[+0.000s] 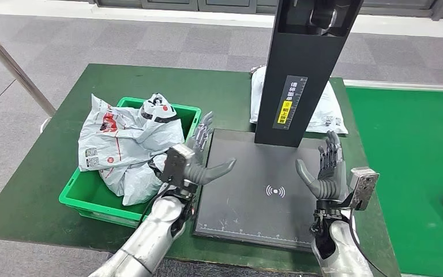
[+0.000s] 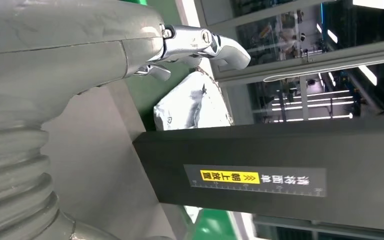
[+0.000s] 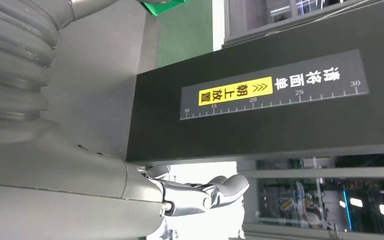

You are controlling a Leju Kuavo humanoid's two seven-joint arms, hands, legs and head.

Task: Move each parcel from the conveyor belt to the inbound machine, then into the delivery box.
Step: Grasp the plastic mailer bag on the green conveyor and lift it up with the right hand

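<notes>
Green plastic delivery box (image 1: 89, 199) stood at the table's left edge, full of white parcels (image 1: 128, 147). Just beside it, the left hand (image 1: 195, 158) hovered wide and empty over the scanner plate (image 1: 248, 196) of the inbound machine; the right hand (image 1: 326, 170) did likewise. One parcel (image 1: 323, 112) lay behind the column (image 1: 300, 75), near the far right corner, beyond the right hand, which was nearer. Its long axis ran along the far edge.

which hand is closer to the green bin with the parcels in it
Left. The left hand hovers right beside the green bin, at the scanner plate's edge; the right hand is across the plate, well away.
</notes>
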